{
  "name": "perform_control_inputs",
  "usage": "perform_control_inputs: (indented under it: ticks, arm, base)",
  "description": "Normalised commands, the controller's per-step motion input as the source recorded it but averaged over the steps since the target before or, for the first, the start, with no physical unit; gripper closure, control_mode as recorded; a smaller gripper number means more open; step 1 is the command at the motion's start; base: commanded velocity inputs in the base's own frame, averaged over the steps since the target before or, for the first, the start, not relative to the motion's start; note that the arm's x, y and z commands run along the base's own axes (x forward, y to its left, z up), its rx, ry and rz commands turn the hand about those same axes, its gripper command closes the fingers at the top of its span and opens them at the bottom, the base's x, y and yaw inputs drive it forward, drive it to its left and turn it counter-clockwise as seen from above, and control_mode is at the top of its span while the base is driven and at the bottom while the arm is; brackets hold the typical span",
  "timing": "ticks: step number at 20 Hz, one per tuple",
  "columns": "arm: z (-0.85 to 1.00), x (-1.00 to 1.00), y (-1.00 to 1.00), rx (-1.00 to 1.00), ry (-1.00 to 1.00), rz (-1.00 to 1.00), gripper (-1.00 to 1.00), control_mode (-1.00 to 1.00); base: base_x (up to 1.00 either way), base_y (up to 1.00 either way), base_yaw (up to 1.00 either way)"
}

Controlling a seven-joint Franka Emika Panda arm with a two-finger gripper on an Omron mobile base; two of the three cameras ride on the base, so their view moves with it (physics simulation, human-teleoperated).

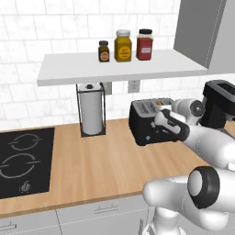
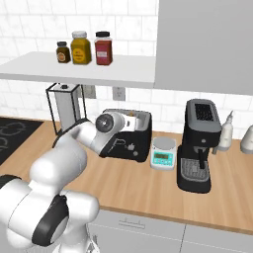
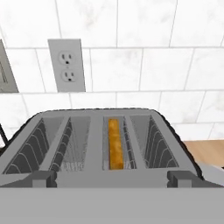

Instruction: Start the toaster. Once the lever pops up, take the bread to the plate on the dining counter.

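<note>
The black toaster [image 1: 146, 125] stands on the wooden worktop against the tiled wall, also seen as the toaster [image 2: 132, 138] from the right. My gripper [image 1: 162, 120] is pressed close to its front end, just above the top. In the hand view the silvery slotted top [image 3: 94, 144] lies directly below, and the bread [image 3: 114, 148] sits edge-up, low in the third slot from the left. The other slots are empty. My gripper [image 3: 113, 179] is open, with its fingertips [image 3: 41, 178] wide apart at the toaster's near edge. The plate and the dining counter are out of view.
A paper towel holder [image 1: 92, 110] stands left of the toaster, and a cooktop [image 1: 23, 160] lies further left. To the right are a kitchen scale [image 2: 163, 153], a black coffee machine [image 2: 200, 143] and a white bottle [image 2: 226, 131]. A shelf [image 1: 121, 69] with three jars hangs overhead.
</note>
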Motion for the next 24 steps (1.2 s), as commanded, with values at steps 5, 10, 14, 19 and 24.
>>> perform_control_inputs:
  ticks: [5, 10, 14, 19, 24]
  arm:
    - [-0.07, 0.25, -0.01, 0.00, 0.00, 0.00, -1.00, -1.00]
    - [-0.07, 0.16, -0.05, 0.00, 0.00, 0.00, -1.00, -1.00]
    - [-0.10, 0.08, -0.03, 0.00, 0.00, 0.00, -1.00, -1.00]
    - [-0.05, 0.05, -0.05, 0.00, 0.00, 0.00, -1.00, -1.00]
    - [0.00, 0.03, -0.03, 0.00, 0.00, 0.00, -1.00, -1.00]
  base:
    - [0.00, 0.00, 0.00]
    - [0.00, 0.00, 0.00]
    - [0.00, 0.00, 0.00]
    - [0.00, 0.00, 0.00]
    - [0.00, 0.00, 0.00]
